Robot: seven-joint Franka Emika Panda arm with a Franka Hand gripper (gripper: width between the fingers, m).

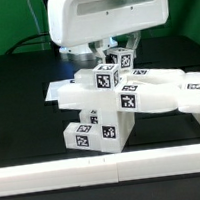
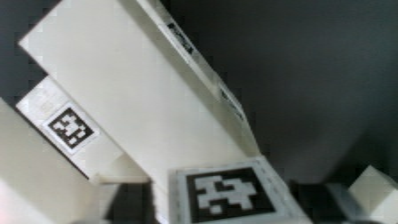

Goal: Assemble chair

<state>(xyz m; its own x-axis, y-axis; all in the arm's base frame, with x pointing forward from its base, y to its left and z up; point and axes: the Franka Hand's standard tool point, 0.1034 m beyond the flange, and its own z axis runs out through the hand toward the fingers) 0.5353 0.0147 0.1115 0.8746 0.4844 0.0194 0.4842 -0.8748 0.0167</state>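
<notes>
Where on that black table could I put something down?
Bare table lies on the exterior view's left of the chair parts, and a strip runs between them and the white rail. The middle, under the gripper, is crowded.

A black table [image 1: 18, 107] is carrying everything. The white chair parts [image 1: 109, 112], tagged in black and white, are sitting in a cluster at its middle, while a plain white rail [image 1: 56, 174] is lying along its near edge.

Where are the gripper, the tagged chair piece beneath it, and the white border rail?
gripper [image 1: 110, 48], exterior view, between fingertips.
tagged chair piece [image 1: 118, 59], exterior view, its tagged face.
white border rail [image 1: 56, 175], exterior view, its top face.
</notes>
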